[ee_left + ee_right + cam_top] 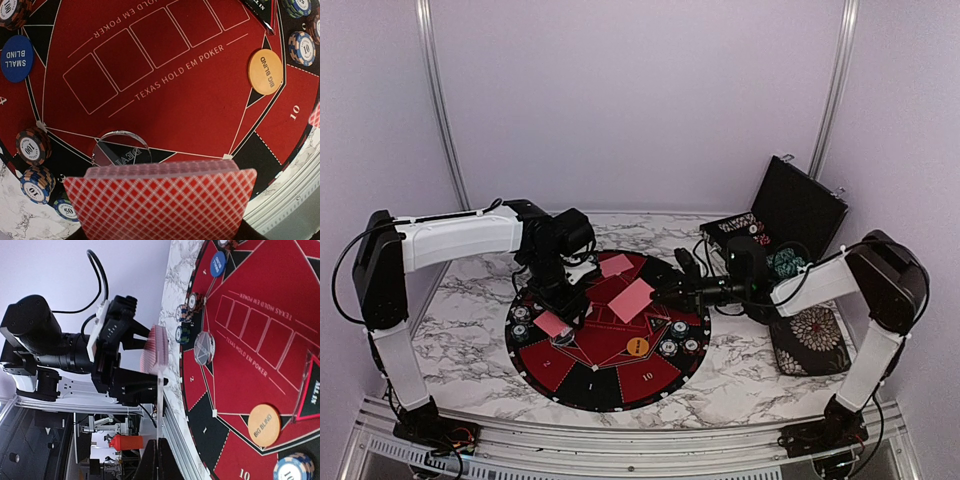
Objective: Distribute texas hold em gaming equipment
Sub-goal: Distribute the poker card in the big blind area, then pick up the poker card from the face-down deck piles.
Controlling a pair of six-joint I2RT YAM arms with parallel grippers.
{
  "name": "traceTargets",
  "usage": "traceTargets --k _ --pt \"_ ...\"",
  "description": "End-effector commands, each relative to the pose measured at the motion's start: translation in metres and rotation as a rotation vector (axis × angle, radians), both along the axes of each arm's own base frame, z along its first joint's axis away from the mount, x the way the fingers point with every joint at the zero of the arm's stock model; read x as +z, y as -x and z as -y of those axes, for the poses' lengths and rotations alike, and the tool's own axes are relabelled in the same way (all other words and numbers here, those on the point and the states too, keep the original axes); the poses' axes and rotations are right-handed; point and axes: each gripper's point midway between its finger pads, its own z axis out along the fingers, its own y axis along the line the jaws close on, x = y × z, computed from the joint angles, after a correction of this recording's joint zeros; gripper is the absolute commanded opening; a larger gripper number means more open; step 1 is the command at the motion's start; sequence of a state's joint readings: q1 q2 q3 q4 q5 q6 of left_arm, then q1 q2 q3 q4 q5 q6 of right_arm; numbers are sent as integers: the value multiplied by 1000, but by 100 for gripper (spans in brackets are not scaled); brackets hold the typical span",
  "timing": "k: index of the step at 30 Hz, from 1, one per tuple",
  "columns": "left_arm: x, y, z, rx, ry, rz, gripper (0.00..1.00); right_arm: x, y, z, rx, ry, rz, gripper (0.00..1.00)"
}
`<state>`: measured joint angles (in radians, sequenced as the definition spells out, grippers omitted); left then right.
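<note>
The left gripper holds a deck of red-backed playing cards between part-open fingers, over the round felt mat near its left edge. Cards are light, slick and flexible; they likely handle best gripped squarely across the deck's faces. The right gripper is fully closed, pinching a thin red-backed card edge-on.

A round red-and-black mat lies on the marbled table. The left gripper hangs over the mat's left part, holding a red-backed deck. The right gripper reaches in from the right, low over the mat, its jaws shut on a card held flat above the centre. Another card lies near the mat's far edge. An orange disc sits right of centre, chip stacks just beside it. An open black case stands at the far right, a flowered tray before it.
</note>
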<state>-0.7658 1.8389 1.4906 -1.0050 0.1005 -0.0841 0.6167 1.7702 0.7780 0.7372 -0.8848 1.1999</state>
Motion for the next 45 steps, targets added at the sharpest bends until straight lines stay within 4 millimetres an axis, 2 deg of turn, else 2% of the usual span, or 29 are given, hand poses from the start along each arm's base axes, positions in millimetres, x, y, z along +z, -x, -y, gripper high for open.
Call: traceTargets --k 1,9,16,22,25,29,33,40,45 --pt "3 0 1 -13 2 -11 47 -24 28 15 72 88 11 0" --pt "5 1 -1 -11 0 -6 47 -73 85 22 204 274 10 0" --pt "5 1 -2 -10 -1 -6 47 -95 109 23 251 358 16 0" --pt "4 2 -2 -10 -1 -8 47 -109 114 29 241 425 16 0" --pt "5 2 -2 -9 0 -8 47 -112 116 32 233 470 27 12" --pt "4 3 -3 -8 -3 -10 47 -115 120 39 212 518 26 33" --pt "3 3 -3 -7 -4 -11 47 -118 122 47 186 570 27 46" --pt "3 3 -2 -8 1 -16 47 -116 125 60 152 669 46 57" --pt "4 4 0 -9 7 -18 47 -82 112 49 110 612 113 62"
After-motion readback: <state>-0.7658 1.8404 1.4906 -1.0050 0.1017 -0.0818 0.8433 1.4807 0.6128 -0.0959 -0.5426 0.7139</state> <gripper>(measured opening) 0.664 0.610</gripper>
